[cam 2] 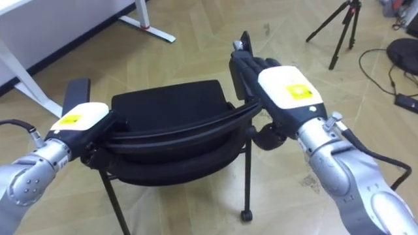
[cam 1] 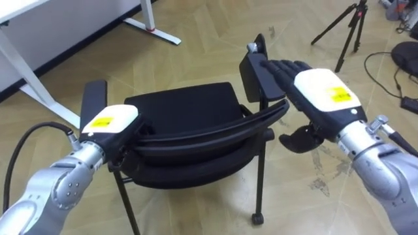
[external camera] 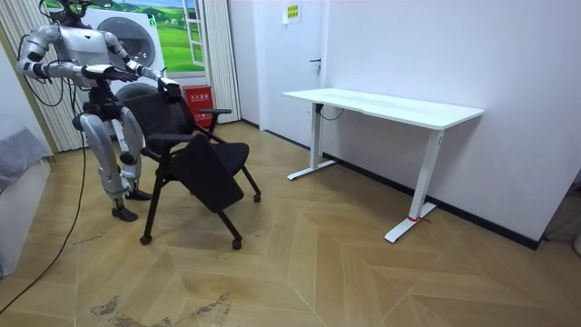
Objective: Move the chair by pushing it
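A black chair (cam 1: 189,108) with armrests and castors stands right before me, seen from behind and above. My left hand (cam 1: 111,123) lies on the left end of its curved backrest (cam 1: 209,134), just behind the left armrest (cam 1: 93,101); its fingers are lost against the black frame. My right hand (cam 1: 317,91) moves open toward the backrest's right end, fingers straight along the right armrest (cam 1: 256,75) and thumb below the rail. In the room view I stand behind the chair (external camera: 195,159) with both arms stretched forward, only the left hand on it.
A white desk (external camera: 381,104) stands beyond the chair, its leg (cam 1: 29,78) and foot (cam 1: 153,29) at the upper left. A black tripod (cam 1: 346,26) and cables (cam 1: 392,72) are on the wooden floor to the right. A grey sofa (external camera: 18,182) is behind me.
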